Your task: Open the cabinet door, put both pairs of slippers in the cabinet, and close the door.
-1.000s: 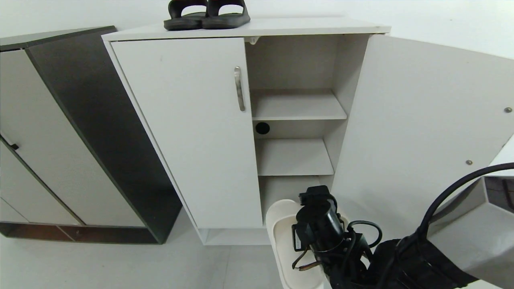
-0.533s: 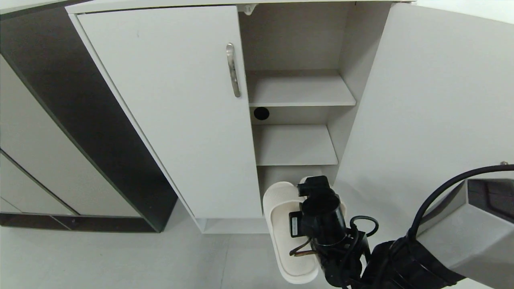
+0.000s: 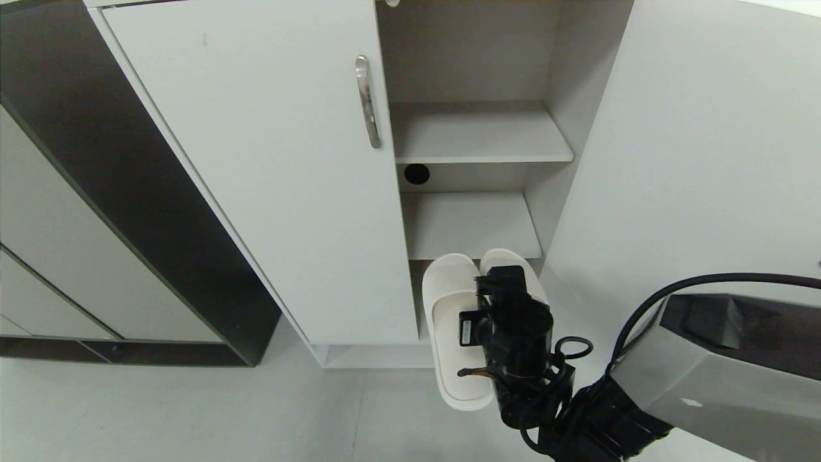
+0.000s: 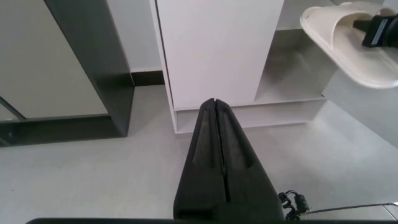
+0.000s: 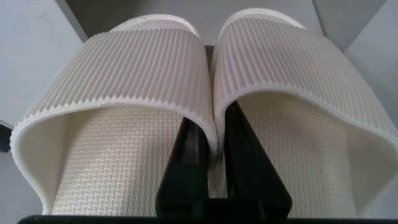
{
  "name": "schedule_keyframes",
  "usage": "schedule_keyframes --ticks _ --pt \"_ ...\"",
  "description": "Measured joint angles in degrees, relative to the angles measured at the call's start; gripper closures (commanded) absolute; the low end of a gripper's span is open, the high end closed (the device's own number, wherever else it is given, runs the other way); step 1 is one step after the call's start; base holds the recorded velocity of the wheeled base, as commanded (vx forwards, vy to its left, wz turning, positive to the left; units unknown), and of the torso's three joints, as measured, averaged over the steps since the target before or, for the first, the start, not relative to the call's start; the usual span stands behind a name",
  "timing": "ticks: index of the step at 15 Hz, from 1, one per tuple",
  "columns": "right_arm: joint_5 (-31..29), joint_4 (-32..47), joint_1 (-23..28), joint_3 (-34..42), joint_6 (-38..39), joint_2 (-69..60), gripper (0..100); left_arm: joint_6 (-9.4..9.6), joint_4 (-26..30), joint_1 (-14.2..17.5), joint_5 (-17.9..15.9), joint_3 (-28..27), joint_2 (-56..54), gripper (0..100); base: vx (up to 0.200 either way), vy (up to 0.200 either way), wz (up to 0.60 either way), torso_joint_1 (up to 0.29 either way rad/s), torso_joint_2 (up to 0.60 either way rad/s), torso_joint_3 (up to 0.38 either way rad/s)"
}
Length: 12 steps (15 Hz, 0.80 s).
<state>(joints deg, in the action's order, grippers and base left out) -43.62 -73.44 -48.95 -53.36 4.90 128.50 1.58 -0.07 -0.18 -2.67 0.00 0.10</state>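
A pair of white slippers (image 3: 452,321) hangs side by side in front of the white cabinet's lowest compartment (image 3: 415,295), toes toward the opening. My right gripper (image 3: 507,285) is shut on the slippers (image 5: 124,93), pinching the two inner strap edges together between its fingers (image 5: 186,162). The cabinet's right door (image 3: 693,160) stands wide open; its left door (image 3: 256,160) is closed. Two bare shelves (image 3: 474,131) lie above the slippers. My left gripper (image 4: 214,112) is shut on nothing, low over the floor before the cabinet base, with a slipper (image 4: 348,46) off to its side.
A dark-sided cabinet (image 3: 128,192) stands a little way off the white cabinet's left side. The closed door carries a metal handle (image 3: 365,102). A round hole (image 3: 417,173) marks the back wall under the upper shelf. Grey floor (image 3: 192,410) lies open in front.
The head camera has dipped and closed in, so the cabinet top has left the picture. My right gripper has carried the white slippers forward, nearer the lower opening.
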Motion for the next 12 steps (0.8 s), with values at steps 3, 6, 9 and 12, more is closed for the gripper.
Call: schedule_keyframes --ticks 3,6,9,12 --pt "-0.72 -3.72 0.16 -0.13 -1.43 2.95 100 0.0 0.0 0.0 -0.04 0.0 0.0 100 0.0 0.0 0.0 0.0 0.0 0.0" --pt "-1.84 -3.69 0.39 -0.48 -1.65 4.11 100 0.0 -0.02 0.0 0.0 0.0 0.0 100 0.0 0.0 0.0 0.0 0.0 0.0" --pt "-1.89 -3.34 0.46 -0.88 -1.76 4.41 100 -0.09 0.0 0.0 0.02 0.0 0.0 100 0.133 0.0 0.0 0.002 0.0 -0.002" --pt "-1.9 -3.3 0.6 -1.1 -1.82 4.5 100 -0.09 0.02 0.0 0.02 0.0 0.0 100 0.2 0.0 0.0 -0.001 0.0 0.002"
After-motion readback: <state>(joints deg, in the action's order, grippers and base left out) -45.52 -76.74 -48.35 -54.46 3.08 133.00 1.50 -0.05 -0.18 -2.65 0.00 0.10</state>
